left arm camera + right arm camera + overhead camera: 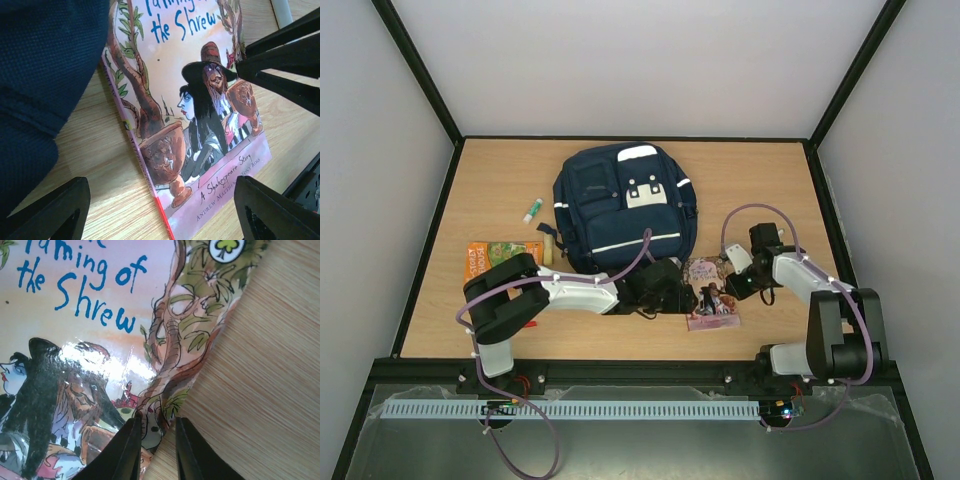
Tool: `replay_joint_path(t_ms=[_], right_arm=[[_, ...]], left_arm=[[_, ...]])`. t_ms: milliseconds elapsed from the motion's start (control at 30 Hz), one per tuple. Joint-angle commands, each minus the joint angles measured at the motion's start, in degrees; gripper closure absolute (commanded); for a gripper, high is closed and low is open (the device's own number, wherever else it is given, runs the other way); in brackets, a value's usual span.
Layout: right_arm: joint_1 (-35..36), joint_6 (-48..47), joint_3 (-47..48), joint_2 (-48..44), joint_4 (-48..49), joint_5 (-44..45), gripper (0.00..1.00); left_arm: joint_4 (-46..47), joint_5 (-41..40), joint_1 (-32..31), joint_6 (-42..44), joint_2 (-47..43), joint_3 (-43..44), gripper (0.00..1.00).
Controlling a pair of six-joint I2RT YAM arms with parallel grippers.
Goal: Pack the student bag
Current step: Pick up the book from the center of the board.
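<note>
Pinching the book [90, 365] edge: right hand [157, 424]; left hand [160, 200] spread beside the student bag [620, 205].

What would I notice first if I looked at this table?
The big navy backpack sits mid-table, towards the back. In front of it, nearer the arms, lies a colourful book, Taming of the Shrew, and the right end effector pinches its edge.

We see the student bag [45, 65] in matt, coarse-woven navy cloth, the book [90, 355] with a glossy paper cover, the surface [270, 365] of smooth, pale grained wood.
</note>
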Motion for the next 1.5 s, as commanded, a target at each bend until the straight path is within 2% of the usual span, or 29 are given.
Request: replay_joint_path(t_ms=[0,600,767,1033,1200,1467], right_arm=[[0.12,0.16,-1.44,3.63,0.56,3.67,0.85],[0.12,0.62,-1.8,9.67,0.09,5.56,0.89],[0.12,0.64,-1.69,10.18,-0.22,5.01,0.89],[0.12,0.88,-1.31,11.63,-0.69,4.39,0.89],[0.12,1.04,-1.42,10.8,-0.95,4.93,0.89],[0.12,0.8,-1.67,7.4,-1.78,6.21,0.89]], left_arm=[[1.92,-0.33,1.25,-2.97,0.62,-2.37,0.18],[13.67,8.45,2.59,-10.35,8.42,-3.41,0.18],[17.58,9.42,2.57,-11.64,10.13,-2.8,0.19],[15.76,6.14,2.11,-12.54,11.16,3.76,0.21],[14.01,1.84,1.98,-15.56,10.71,5.04,0.33],[17.69,0.69,1.45,-21.63,10.84,2.61,0.63]])
